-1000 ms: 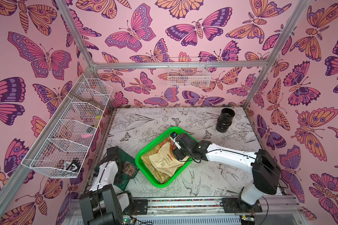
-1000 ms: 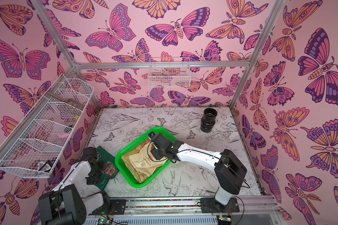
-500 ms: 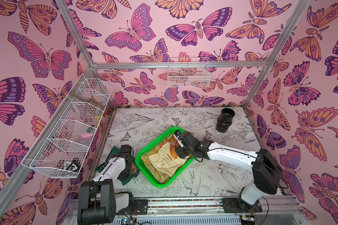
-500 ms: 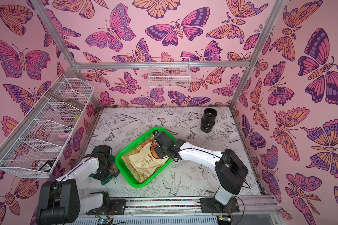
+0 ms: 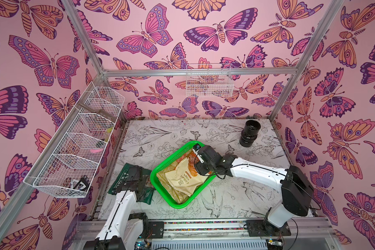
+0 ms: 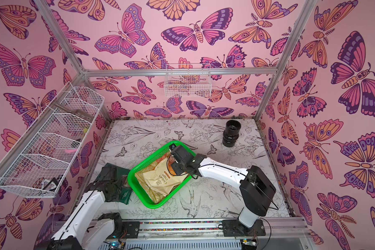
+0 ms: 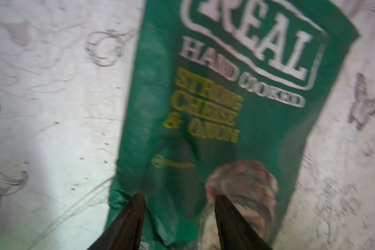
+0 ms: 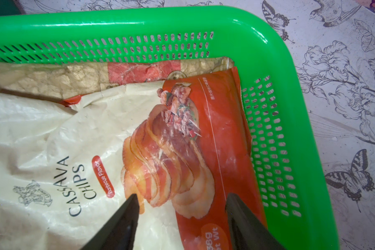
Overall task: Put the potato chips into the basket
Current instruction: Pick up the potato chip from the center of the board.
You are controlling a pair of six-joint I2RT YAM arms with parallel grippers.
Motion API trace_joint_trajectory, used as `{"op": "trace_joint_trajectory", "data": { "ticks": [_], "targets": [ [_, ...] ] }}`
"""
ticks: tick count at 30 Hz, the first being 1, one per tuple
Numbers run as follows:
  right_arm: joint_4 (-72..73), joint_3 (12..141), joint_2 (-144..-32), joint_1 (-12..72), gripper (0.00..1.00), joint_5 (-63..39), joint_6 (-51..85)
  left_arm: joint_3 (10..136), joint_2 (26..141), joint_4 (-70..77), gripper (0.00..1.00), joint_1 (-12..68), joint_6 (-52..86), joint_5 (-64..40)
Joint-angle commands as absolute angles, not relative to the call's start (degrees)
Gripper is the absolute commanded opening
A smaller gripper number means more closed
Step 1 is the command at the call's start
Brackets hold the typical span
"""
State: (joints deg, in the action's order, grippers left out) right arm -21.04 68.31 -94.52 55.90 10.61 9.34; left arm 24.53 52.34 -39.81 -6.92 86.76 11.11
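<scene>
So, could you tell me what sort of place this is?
Probably a robot test cell, not a real room: an aluminium frame holds butterfly-print wall panels, white wire baskets hang on them, and two robot arms sit on a front rail.

Pink walls [image 5: 204,32] swarm with purple, magenta and orange butterflies. The table [image 5: 236,194] is white with grey ink birds and flowers. The basket [image 5: 180,204] is bright green, the cassava bag [image 8: 52,140] cream and orange, the tan bag [image 8: 41,78] red-patched, and the REAL bag [image 7: 225,108] dark green with white and yellow lettering.

open table [image 5: 160,134] behind the basket [image 5: 178,204]; black cylinder [image 5: 249,134] at far right; right arm [image 5: 258,172] overhangs basket
</scene>
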Motion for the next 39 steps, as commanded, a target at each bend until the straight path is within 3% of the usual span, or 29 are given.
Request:
{"op": "trace_joint_trajectory", "data": {
  "ticks": [1, 5, 8, 14, 32, 39],
  "targets": [
    [-22.1, 69.1, -93.3, 55.6, 0.67, 10.9, 11.0, 21.9, 52.6, -42.6, 0.61, -9.6, 83.9, 10.3],
    [-22.0, 69.8, -94.3, 55.6, 0.67, 9.9, 11.7, 21.3, 54.2, -39.9, 0.64, -10.6, 81.1, 9.7],
    [-21.4, 69.9, -95.0, 55.6, 0.67, 9.6, 12.0, 20.2, 57.9, -35.3, 0.59, -11.1, 79.9, 7.2],
    [-21.9, 70.5, -95.1, 55.6, 0.67, 9.4, 11.4, 22.2, 62.3, -34.2, 0.0, -11.3, 78.5, 3.3],
    [-20.3, 70.7, -94.1, 55.3, 0.66, 13.2, 9.0, 34.0, 41.6, -44.4, 0.0, -9.4, 73.5, 2.9],
    [-20.3, 71.0, -94.3, 54.9, 0.65, 14.4, 8.8, 39.1, 37.8, -43.2, 0.0, -7.2, 61.9, 2.8]
  ]
}}
